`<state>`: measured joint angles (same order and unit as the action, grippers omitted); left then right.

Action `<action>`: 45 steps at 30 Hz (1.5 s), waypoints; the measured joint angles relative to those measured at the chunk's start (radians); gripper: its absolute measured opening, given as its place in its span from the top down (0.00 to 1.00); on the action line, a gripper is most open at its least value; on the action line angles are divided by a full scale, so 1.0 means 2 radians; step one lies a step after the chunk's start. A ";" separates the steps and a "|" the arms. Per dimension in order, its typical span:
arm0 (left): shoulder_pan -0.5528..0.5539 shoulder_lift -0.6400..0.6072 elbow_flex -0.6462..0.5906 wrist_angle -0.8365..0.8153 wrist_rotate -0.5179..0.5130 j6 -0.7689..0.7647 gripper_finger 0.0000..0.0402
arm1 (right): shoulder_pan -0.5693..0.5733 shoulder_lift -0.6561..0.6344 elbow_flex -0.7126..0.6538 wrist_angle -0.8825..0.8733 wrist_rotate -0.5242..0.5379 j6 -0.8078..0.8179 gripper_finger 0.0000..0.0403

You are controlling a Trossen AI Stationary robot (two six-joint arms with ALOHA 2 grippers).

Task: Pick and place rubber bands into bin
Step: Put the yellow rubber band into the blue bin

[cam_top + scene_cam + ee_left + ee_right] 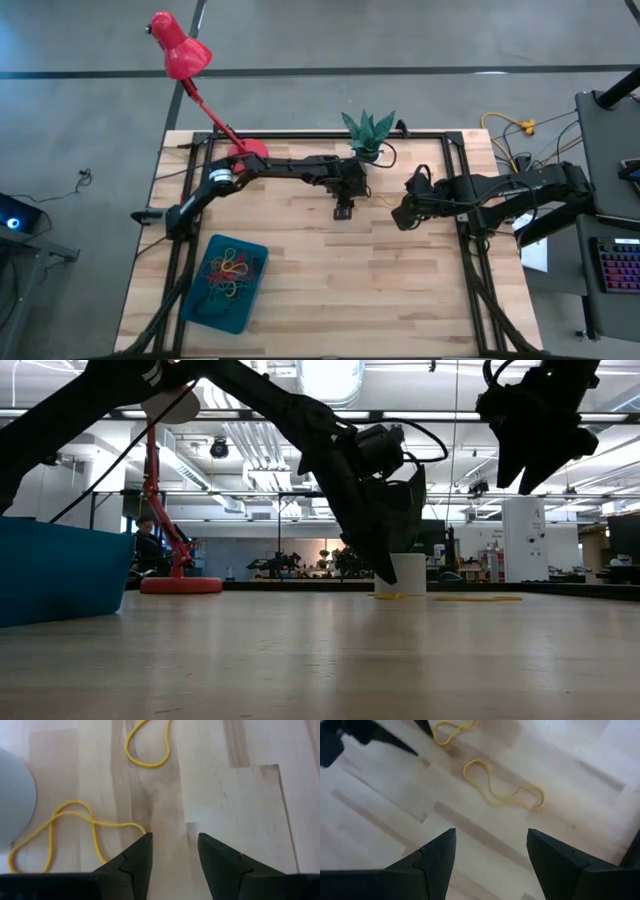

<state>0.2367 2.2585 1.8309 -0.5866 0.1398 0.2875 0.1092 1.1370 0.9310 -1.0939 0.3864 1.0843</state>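
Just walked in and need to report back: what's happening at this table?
Two robot arms are clearing rubber bands into the teal bin, which already holds a colourful pile. Two yellow bands remain on the wood near the plant pot. The left pincer is open, low beside one; the right pincer hovers open.

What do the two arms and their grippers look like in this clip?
Both arms are dark, jointed links. The left arm has a silver ring at the joint near its base; the right arm is dark throughout. The left gripper and right gripper each have two black, wedge-shaped fingers tapering to points. No markings are visible on them.
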 joint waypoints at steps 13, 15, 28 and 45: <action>-0.006 -0.087 -0.003 -0.141 -0.057 -0.006 0.65 | 0.058 0.005 -0.087 0.097 -0.012 -0.090 0.43; -0.007 -0.114 -0.004 -0.155 -0.083 -0.007 0.65 | 0.055 0.013 -0.103 0.160 -0.020 -0.138 0.43; -0.007 -0.321 -0.220 -0.104 -0.155 -0.164 0.65 | -0.020 0.154 -0.071 0.298 -0.080 -0.432 0.43; -0.046 -0.476 -0.473 0.038 -0.157 -0.427 0.65 | -0.159 0.334 0.093 0.227 -0.192 -0.692 0.50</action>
<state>0.1444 1.3068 0.8858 -0.5109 -0.1742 -0.5667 -0.2094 1.8055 1.1175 -0.6392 0.0027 -0.2991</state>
